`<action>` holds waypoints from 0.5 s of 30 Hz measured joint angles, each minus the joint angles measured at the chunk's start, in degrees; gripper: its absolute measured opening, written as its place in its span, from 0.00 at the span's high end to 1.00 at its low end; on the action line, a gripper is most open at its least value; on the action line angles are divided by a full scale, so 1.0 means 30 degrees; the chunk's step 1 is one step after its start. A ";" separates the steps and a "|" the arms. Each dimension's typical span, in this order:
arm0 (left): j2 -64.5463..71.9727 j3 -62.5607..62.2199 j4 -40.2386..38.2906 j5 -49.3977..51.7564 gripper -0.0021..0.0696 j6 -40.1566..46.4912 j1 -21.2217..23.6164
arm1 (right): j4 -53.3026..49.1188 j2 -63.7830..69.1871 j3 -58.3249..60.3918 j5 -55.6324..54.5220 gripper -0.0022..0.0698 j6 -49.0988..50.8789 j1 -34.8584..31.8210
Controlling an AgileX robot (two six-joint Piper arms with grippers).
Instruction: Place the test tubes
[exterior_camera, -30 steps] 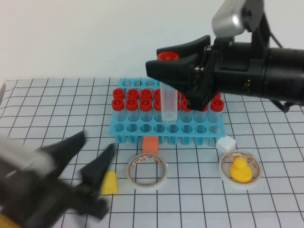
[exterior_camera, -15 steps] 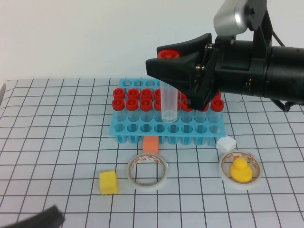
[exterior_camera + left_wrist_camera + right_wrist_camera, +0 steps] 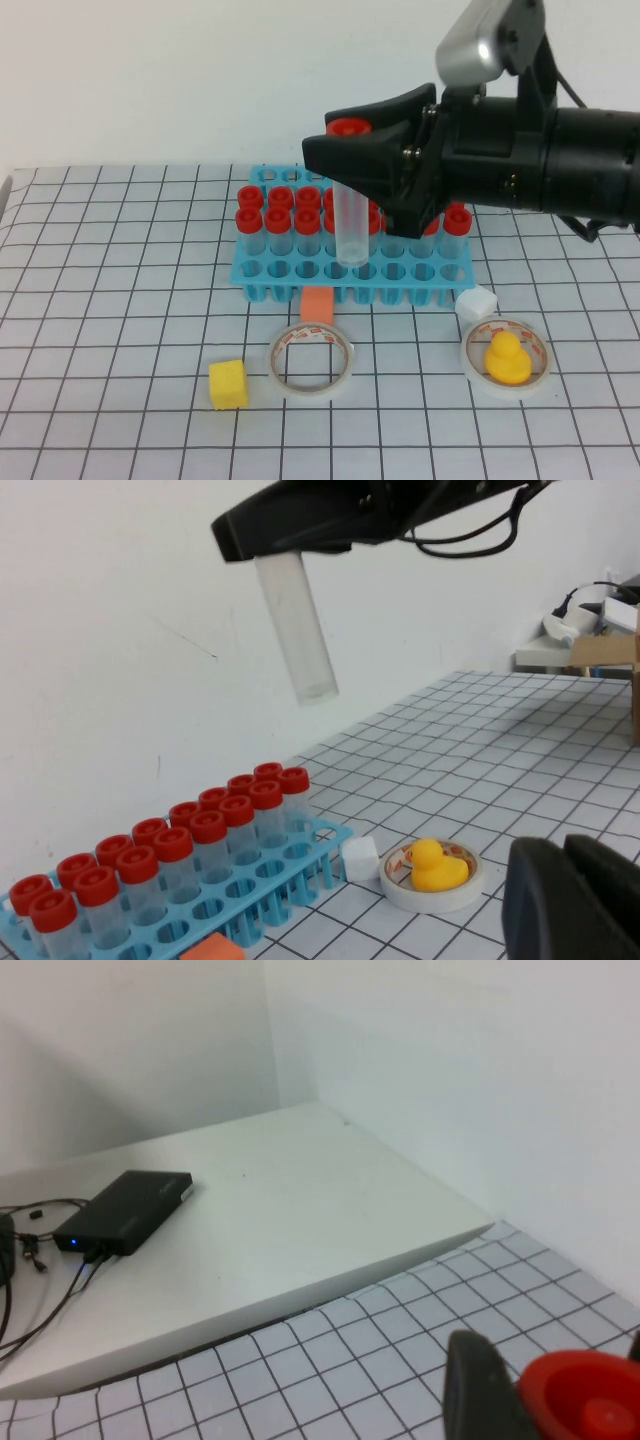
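Overhead, the right gripper hangs above the blue tube rack. Its fingers are clamped on one clear test tube just below its red cap. That tube stands upright over the rack's middle columns, with its bottom clear of the rack.

The rack carries two rows of red-capped tubes. Some are hidden behind the gripper, so a full count cannot be told.

In front of the rack, the gridded worktop holds:
- one orange block, touching the rack's front edge
- one white cube at its right corner
- one yellow cube
- two tape rolls: the left tape roll, empty, and the right tape roll, ringing one yellow rubber duck

The left gripper lies outside the high view. Its own wrist view shows its dark fingers pressed together on nothing.

A second ago the left gripper filled the high view's lower left corner, spread wide beside the yellow cube. It has since withdrawn and closed. The right gripper has drifted slightly left with its tube. Nothing on the worktop has moved.
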 joint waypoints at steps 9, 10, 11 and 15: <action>0.0000 0.0000 0.0000 0.0158 0.97 0.0000 0.0000 | 0.0032 0.1544 0.0000 0.1434 0.59 -0.0403 0.0000; 0.0000 0.0000 0.0000 0.0158 0.97 0.0000 0.0000 | 0.0032 0.1732 0.0000 0.1592 0.59 -0.0508 0.0000; 0.0000 0.0000 0.0000 0.0158 0.97 0.0000 0.0000 | 0.0032 0.1881 0.0000 0.1722 0.59 -0.0584 0.0000; 0.0000 0.0000 0.0000 0.0172 0.97 0.0000 0.0000 | 0.0032 0.2159 0.0000 0.1860 0.59 -0.0658 0.0000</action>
